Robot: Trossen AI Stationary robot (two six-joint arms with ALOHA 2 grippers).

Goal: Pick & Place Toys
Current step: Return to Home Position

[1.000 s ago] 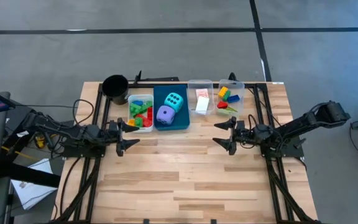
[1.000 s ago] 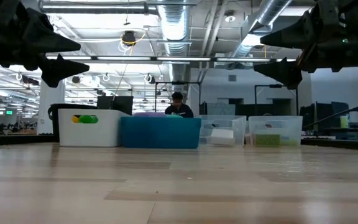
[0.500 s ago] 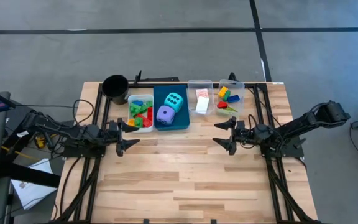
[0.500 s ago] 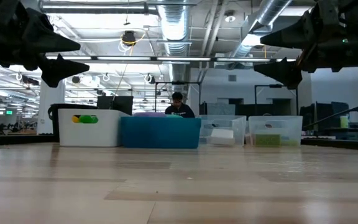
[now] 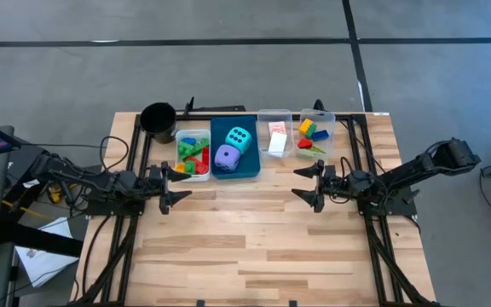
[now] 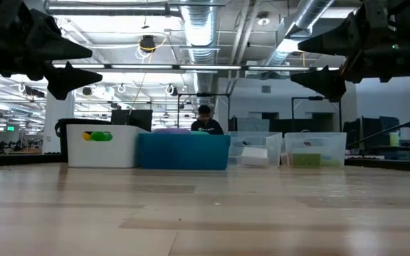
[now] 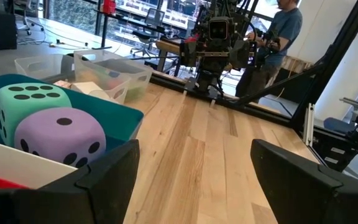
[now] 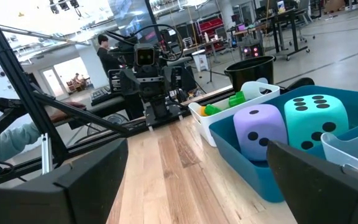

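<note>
High view — left claw [image 5: 181, 182], right claw [image 5: 299, 182] hover apart, both splayed wide.

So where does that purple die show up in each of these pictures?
High view: purple die in the blue bin, just below-left of the cyan die.
Low view: only the die's top shows above the bin's wall.
Left wrist view: die beside the cyan die.
Right wrist view: die likewise.
Shared landmark: the blue bin.
</note>
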